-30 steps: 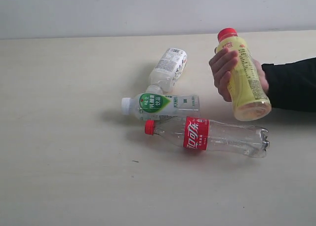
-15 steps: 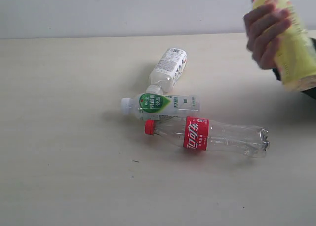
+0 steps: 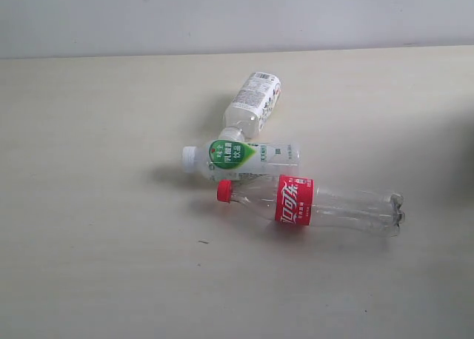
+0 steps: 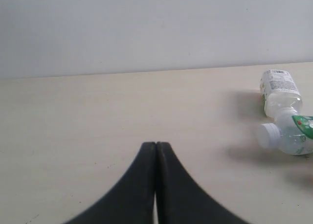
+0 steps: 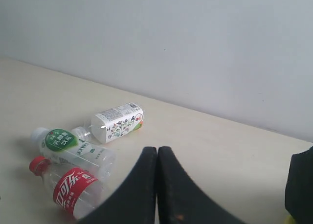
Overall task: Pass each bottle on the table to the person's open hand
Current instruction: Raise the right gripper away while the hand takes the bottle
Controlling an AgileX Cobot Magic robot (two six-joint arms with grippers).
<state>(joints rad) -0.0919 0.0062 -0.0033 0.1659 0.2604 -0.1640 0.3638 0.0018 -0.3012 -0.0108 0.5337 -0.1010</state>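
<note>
Three bottles lie close together on the table [image 3: 89, 228]. A whitish bottle with a white printed label [image 3: 253, 102] is farthest back, a whitish one with a green label [image 3: 241, 155] is in the middle, and a clear Coca-Cola bottle with a red cap [image 3: 311, 203] is nearest. My left gripper [image 4: 156, 145] is shut and empty, well to the side of the white-label bottle [image 4: 279, 86] and the green-label one [image 4: 289, 135]. My right gripper [image 5: 157, 149] is shut and empty above the table, near the Coca-Cola bottle [image 5: 71, 190]. The person's hand is out of view.
A black sleeve [image 5: 300, 185] shows at the edge of the right wrist view. A plain pale wall [image 3: 237, 17] runs behind the table's far edge. Neither arm shows in the exterior view.
The person's hand, gripping the yellow bottle, rose up and to the right and left the exterior view. The three lying bottles stayed put.
</note>
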